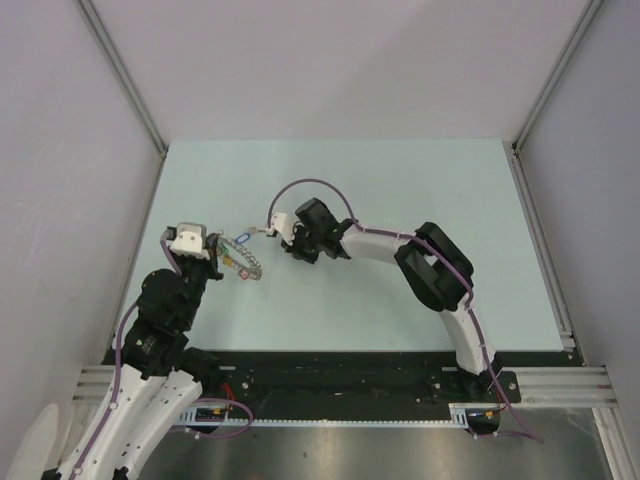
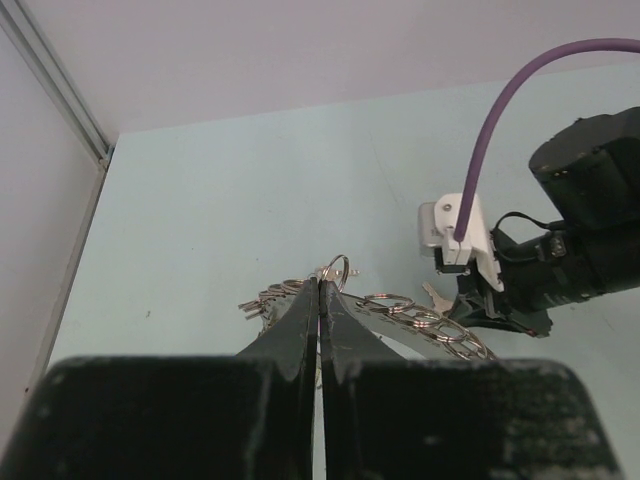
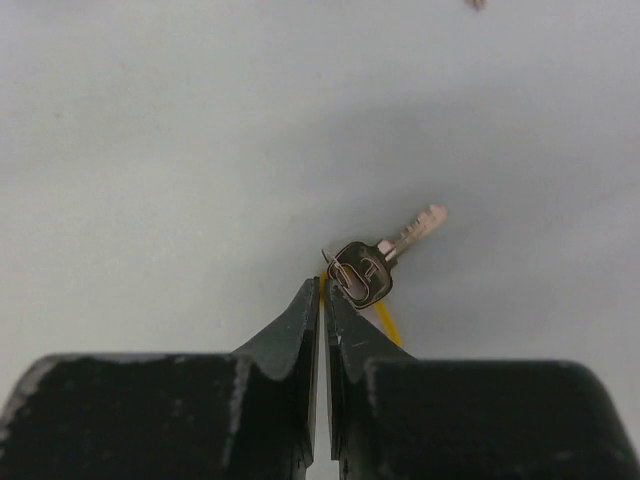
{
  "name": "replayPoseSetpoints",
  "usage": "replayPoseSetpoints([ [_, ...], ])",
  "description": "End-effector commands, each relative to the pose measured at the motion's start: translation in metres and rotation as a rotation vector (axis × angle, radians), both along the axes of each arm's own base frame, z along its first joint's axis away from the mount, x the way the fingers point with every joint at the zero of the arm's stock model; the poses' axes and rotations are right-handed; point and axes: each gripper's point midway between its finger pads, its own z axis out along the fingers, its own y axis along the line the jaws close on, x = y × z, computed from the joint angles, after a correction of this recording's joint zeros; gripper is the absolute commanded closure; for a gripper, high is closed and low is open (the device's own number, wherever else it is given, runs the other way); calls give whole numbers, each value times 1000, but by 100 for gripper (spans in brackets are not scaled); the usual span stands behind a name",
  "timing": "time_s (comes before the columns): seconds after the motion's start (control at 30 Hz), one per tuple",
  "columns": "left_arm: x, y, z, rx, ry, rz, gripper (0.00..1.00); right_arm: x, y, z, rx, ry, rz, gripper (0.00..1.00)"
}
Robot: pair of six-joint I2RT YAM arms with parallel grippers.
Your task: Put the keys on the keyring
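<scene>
From my seat, the keyring (image 1: 244,259) is held up left of centre above the pale desk (image 1: 400,180), and there is open surface far of it and out to its right. The left wall (image 1: 70,170) stands fairly near on its other side, and the arm bases crowd its near side. The left end effector (image 2: 320,286) has its fingers pressed together at the keyring's left rim. In the wrist view a small split ring (image 2: 338,270) stands up right at the tips, so I read it as pinching the keyring there, with the ring's chain of loops fanning off to the right. The right end effector (image 3: 322,286) sits just beyond the keyring's far-right edge, close to it, though I cannot tell if they touch. Its fingers are closed tight on a key (image 3: 385,254), gripped by the dark head, with a strip of yellow tag (image 3: 386,322) showing beside the right finger. The key's long axis runs diagonally, its silver blade pointing up and to the right, away from the fingertips and clear of the desk.
</scene>
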Motion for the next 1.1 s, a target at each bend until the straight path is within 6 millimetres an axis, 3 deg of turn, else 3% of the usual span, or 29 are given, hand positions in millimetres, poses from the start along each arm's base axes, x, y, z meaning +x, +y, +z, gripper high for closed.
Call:
replayPoseSetpoints([
  [0.0, 1, -2, 27, -43, -94, -11, 100, -18, -62, -23, -167, 84, -219, 93],
  [0.1, 1, -2, 27, -45, -95, -13, 100, -31, -83, -20, -190, 129, -348, 93],
  [0.13, 1, -2, 27, -45, -95, -14, 100, -42, -96, -27, -207, 172, -417, 92],
  [0.23, 1, -3, 27, -48, -96, -16, 100, -63, -107, -20, -196, 223, -507, 92],
  [0.27, 1, -3, 28, -48, -96, -19, 100, -75, -116, -27, -212, 255, -556, 92],
  [0.4, 1, -5, 28, -49, -95, -28, 100, -109, -121, -30, -237, 300, -633, 85],
  [0.47, 1, -5, 28, -49, -95, -30, 100, -115, -119, -22, -221, 315, -629, 78],
  [0.5, 1, -6, 27, -50, -93, -33, 100, -117, -121, -19, -229, 313, -630, 77],
  [0.57, 1, -6, 25, -48, -89, -33, 100, -112, -120, 6, -177, 277, -637, 73],
  [0.63, 1, -7, 26, -48, -89, -36, 100, -110, -119, 26, -135, 289, -603, 60],
  [0.77, 1, -6, 26, -47, -89, -34, 100, -103, -124, 63, -105, 276, -543, 49],
  [0.9, 1, -6, 27, -45, -94, -33, 100, -92, -133, 69, -145, 219, -505, 40],
  [1.07, 1, -6, 27, -47, -94, -37, 100, -84, -134, 68, -215, 170, -435, 38],
])
